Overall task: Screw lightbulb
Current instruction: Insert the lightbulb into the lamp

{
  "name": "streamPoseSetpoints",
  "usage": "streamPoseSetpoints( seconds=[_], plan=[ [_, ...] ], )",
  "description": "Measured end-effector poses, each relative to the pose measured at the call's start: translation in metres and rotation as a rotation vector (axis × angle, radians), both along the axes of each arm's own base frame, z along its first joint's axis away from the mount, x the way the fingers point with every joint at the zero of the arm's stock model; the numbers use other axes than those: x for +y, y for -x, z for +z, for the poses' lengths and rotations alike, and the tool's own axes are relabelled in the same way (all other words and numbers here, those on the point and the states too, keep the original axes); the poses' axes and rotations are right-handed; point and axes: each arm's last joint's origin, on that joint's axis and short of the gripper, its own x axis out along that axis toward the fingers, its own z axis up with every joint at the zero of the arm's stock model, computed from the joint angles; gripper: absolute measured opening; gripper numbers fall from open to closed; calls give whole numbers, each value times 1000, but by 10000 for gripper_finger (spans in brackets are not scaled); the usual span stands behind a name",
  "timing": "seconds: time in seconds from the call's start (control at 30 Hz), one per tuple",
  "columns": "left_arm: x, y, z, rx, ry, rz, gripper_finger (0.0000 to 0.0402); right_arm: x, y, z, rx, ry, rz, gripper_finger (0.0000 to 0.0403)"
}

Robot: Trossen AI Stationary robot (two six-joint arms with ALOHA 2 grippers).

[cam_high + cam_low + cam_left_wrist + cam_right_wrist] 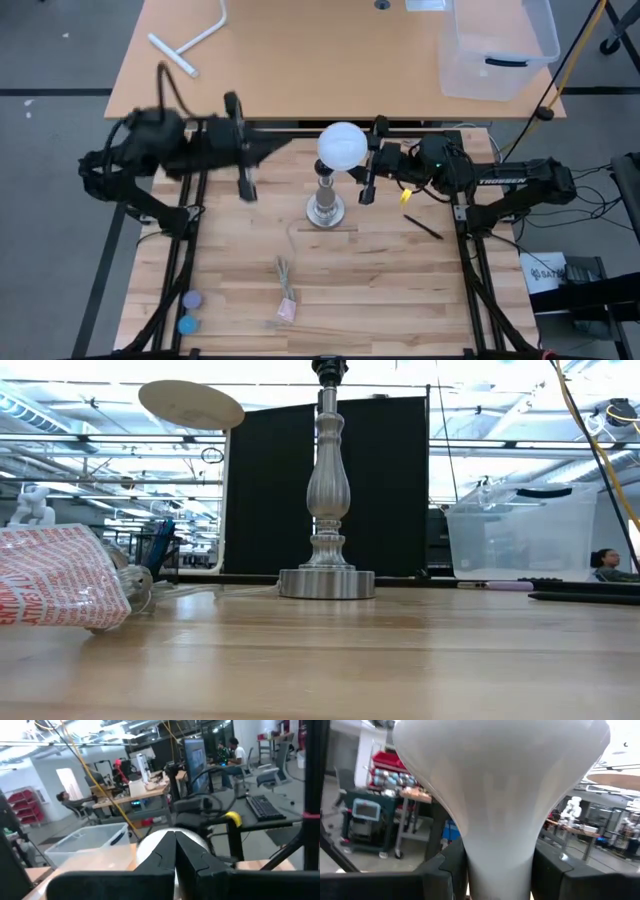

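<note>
At the left of the high view, the left gripper is hovering above the surface, its jaws pressed fully together and holding nothing; its own wrist view is showing the two fingers meeting edge to edge, with the white globe partly hidden behind them. At the centre, the lightbulb is sitting above the upright metal post, well clear of the left gripper. Only the right wrist view is showing the grip: the lightbulb's pale neck is filling the picture, pinched between the right gripper's dark jaws. From above, the right gripper is reaching in from the right, touching the bulb's side. The low view is showing the post standing on its round base, but its top is cut off, so the bulb and both grippers are lying out of that picture. Whether the screw base is seated in the post's top is hard to make out. A clear plastic bin is resting on the far right.
</note>
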Motion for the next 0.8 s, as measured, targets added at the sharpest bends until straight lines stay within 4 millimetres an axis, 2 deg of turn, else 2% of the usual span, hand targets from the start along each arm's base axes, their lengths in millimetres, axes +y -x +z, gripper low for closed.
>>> streamPoseSetpoints(
  seconds=[0.23,0.37,0.6,0.8],
  plan=[
    [40,-29,-15,71,-20,-17,0,-6,-26,-17,-31,-38,0,149],
    [52,-30,-15,59,-22,-35,0,-11,-39,-27,-43,-57,-12,147],
    [59,-31,-16,67,-20,-64,0,-24,-43,-32,-55,-101,-39,149],
    [59,-37,-21,90,-14,-103,0,-26,-43,-33,-49,-137,-32,149]
  ],
)
